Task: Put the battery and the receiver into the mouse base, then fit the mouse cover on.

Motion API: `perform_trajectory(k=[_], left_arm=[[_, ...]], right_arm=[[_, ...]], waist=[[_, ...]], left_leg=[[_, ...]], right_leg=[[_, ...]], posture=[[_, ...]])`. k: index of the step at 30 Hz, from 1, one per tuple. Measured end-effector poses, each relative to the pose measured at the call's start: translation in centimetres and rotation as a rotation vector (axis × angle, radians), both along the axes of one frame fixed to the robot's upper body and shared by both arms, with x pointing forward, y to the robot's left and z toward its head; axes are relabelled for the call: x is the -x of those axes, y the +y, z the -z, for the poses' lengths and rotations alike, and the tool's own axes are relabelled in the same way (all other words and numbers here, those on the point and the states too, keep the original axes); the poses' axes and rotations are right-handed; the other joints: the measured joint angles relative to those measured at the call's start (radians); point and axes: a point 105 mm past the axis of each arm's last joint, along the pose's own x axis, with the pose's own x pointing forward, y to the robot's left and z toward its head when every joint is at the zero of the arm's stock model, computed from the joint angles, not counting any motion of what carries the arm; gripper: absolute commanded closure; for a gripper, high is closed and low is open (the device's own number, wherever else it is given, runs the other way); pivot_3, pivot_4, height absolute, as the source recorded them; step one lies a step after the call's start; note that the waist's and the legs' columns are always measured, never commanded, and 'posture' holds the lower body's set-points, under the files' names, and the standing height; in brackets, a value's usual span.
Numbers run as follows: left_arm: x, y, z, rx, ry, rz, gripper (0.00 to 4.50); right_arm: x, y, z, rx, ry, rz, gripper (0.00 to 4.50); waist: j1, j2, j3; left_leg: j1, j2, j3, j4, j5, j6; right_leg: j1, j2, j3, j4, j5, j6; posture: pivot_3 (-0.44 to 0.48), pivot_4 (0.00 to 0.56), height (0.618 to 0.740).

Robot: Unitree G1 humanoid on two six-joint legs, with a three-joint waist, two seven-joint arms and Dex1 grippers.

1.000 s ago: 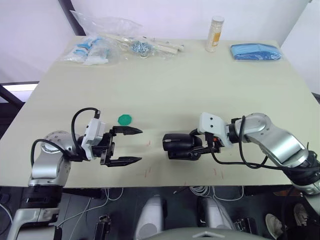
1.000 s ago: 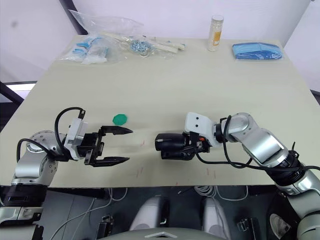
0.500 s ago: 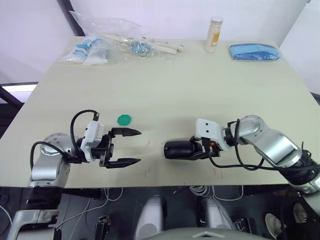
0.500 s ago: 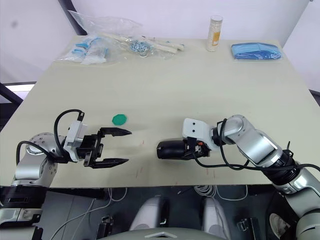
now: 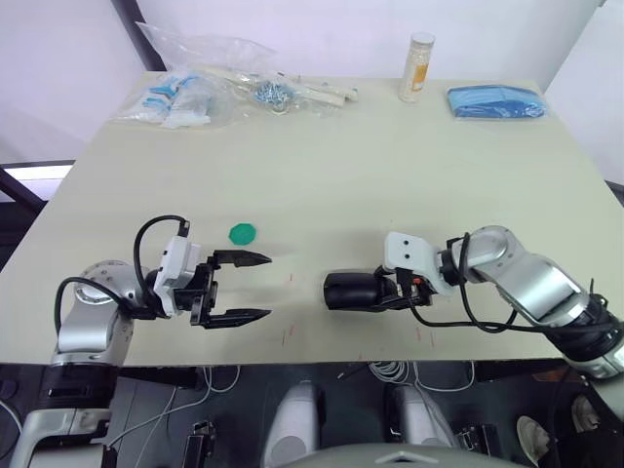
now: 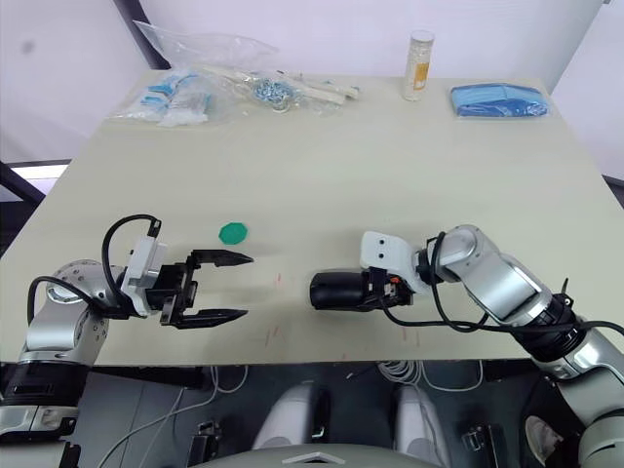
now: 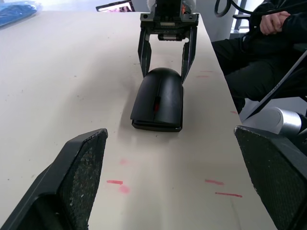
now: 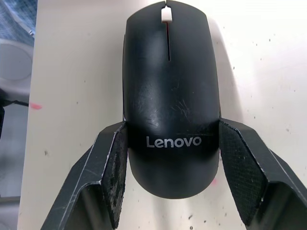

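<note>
The black mouse (image 5: 351,291) lies flat on the table near the front edge. Its mouse cover (image 8: 169,91), with a pale logo, sits closed on the mouse base (image 7: 156,125). A thin red slit of the scroll wheel (image 7: 157,102) shows at its front. My right gripper (image 5: 382,291) is shut on the mouse's rear end, its pads (image 8: 117,163) pressing both sides. My left gripper (image 5: 266,286) stands open and holds nothing, a hand's width left of the mouse. The battery and the receiver are hidden.
A green round disc (image 5: 242,233) lies just behind my left gripper. At the table's far edge are plastic bags (image 5: 185,93), a pale bottle (image 5: 419,66) and a blue cloth (image 5: 497,101). A seated person (image 7: 268,33) is beside the table.
My right gripper has brought the mouse down level onto the table and shifted it slightly right. The left gripper has barely moved.
</note>
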Motion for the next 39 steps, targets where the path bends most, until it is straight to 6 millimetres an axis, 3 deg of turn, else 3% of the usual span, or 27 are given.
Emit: perform_trajectory(k=[17,20,22,31,37,38,39], left_arm=[[0.0,0.0,0.0,-0.003,-0.01,0.004,0.0],[0.0,0.0,0.0,-0.003,-0.01,0.004,0.0],[0.0,0.0,0.0,-0.003,-0.01,0.005,0.0],[0.0,-0.1,0.0,-0.004,-0.01,0.006,0.0],[0.1,-0.1,0.0,-0.005,-0.008,0.007,0.0],[0.1,-0.2,0.1,-0.006,-0.005,0.01,0.0],[0.1,-0.2,0.1,-0.006,-0.004,0.011,0.0]], right_arm=[[0.0,0.2,0.0,0.001,-0.011,-0.003,2.23],[-0.1,0.2,0.0,-0.001,-0.017,-0.008,0.49],[-0.2,0.1,0.2,0.004,-0.015,0.0,0.07],[-0.2,0.2,0.0,-0.013,-0.022,-0.001,0.07],[-0.6,1.1,-1.7,-0.125,-0.047,-0.003,0.07],[-0.6,2.2,-3.0,-0.22,-0.065,-0.023,0.47],[-0.5,2.3,-3.1,-0.229,-0.067,-0.026,0.59]], waist=[[0.0,0.0,0.0],[0.0,0.0,0.0],[0.0,0.0,0.0],[-0.001,0.0,0.0],[-0.001,0.0,0.0],[0.0,0.0,0.0],[0.0,0.0,0.0]], left_leg=[[0.001,0.0,-0.001,0.001,0.0,-0.001],[0.001,0.0,-0.001,0.001,0.001,-0.002],[0.001,0.0,-0.001,0.001,0.001,-0.002],[0.001,0.0,-0.001,0.001,0.001,-0.002],[0.001,0.0,-0.001,0.001,0.001,-0.002],[0.001,0.0,-0.001,0.001,0.001,-0.002],[0.001,0.0,-0.001,0.001,0.001,-0.002]], right_leg=[[0.0,0.0,0.0,0.005,0.0,0.0],[0.0,0.0,-0.001,0.006,0.0,0.0],[0.0,0.0,-0.001,0.006,0.0,0.0],[-0.001,0.0,-0.002,0.007,0.0,0.0],[-0.001,0.0,-0.002,0.007,0.0,0.0],[-0.001,0.001,-0.002,0.008,0.0,0.0],[-0.001,0.001,-0.002,0.008,0.0,0.0]], posture=[[0.0,0.15,0.74],[0.0,0.15,0.74],[0.0,0.15,0.74],[0.0,0.15,0.74],[0.0,0.15,0.74],[0.0,0.15,0.74],[0.0,0.15,0.74]])
